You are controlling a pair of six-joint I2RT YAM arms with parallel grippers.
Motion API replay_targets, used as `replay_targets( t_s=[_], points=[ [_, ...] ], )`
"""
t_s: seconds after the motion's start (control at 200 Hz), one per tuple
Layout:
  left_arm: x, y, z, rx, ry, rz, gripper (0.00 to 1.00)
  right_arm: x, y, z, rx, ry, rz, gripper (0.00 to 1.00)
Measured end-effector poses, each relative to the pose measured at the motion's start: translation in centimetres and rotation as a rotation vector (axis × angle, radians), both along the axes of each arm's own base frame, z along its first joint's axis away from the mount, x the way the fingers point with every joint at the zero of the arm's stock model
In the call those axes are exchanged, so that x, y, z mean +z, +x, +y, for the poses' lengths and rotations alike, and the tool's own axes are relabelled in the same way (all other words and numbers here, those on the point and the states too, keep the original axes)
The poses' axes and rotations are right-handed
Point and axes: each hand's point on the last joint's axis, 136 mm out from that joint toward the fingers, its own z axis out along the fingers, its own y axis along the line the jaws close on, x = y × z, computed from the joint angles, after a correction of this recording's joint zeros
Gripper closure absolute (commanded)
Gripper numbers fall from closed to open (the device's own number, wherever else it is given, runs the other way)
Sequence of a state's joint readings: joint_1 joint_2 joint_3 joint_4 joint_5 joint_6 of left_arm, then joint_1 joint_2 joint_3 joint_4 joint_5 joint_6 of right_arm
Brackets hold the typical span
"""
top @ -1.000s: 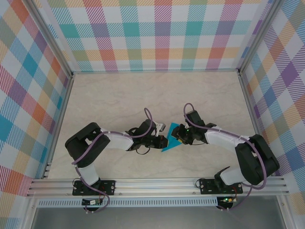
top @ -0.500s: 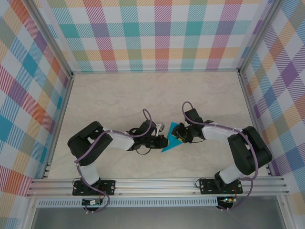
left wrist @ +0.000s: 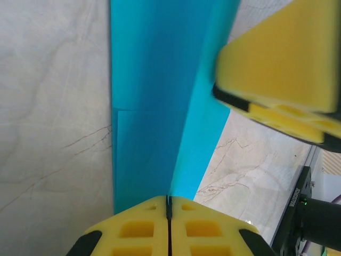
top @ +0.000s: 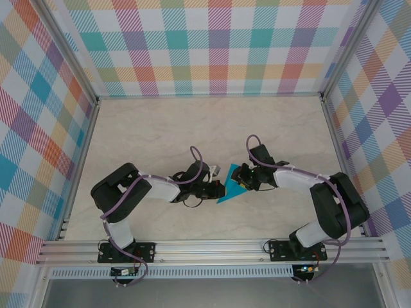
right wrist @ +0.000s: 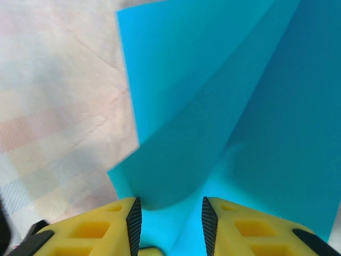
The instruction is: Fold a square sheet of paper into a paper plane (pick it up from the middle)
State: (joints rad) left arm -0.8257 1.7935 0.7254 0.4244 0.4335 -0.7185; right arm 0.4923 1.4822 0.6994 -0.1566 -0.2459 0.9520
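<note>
1 teal sheet (right wrist: 213, 80), left pincer (left wrist: 168, 207), right pincer (right wrist: 170, 216)

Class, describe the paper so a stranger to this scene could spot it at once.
Look at the pale marble table between the plaid walls. Near its front middle, the left fingers and right fingers meet at the sheet of paper. It is the only plain teal-blue thing, creased into angled flaps.

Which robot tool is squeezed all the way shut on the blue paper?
The left tool: its yellow fingers press together, pinching the blue paper. The right tool has a gap between its fingers.
</note>
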Motion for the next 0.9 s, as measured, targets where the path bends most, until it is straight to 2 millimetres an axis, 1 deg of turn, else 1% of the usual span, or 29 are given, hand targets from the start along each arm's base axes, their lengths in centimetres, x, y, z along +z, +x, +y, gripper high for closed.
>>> replay_targets(
  t_s=[0.055,0.125,0.275,0.395,0.555,0.755,0.9],
  points=[
    [0.0,0.0,0.0,0.003,-0.001,0.002,0.94,0.6,0.1,0.0,-0.001,0.008,-0.017,0.64],
    [0.0,0.1,0.1,0.011,-0.007,0.005,0.94,0.7,0.0,-0.1,-0.002,0.008,-0.021,0.65],
    [0.0,0.2,0.1,0.025,-0.016,0.009,0.94,-0.3,-0.8,-0.5,-0.002,-0.009,0.011,0.68],
    [0.0,0.2,0.1,0.032,-0.019,0.01,0.94,-0.9,-0.9,-0.6,-0.002,-0.019,0.03,0.67],
    [0.0,0.2,0.2,0.037,-0.024,0.014,0.9,-2.0,-1.2,-0.7,-0.001,-0.036,0.061,0.66],
    [0.0,0.2,0.2,0.039,-0.024,0.017,0.81,-2.4,-1.0,-0.6,0.001,-0.044,0.075,0.63],
    [0.2,0.3,0.3,0.04,-0.022,0.016,0.69,-2.4,-0.8,-0.5,0.001,-0.049,0.084,0.63]
  ],
)
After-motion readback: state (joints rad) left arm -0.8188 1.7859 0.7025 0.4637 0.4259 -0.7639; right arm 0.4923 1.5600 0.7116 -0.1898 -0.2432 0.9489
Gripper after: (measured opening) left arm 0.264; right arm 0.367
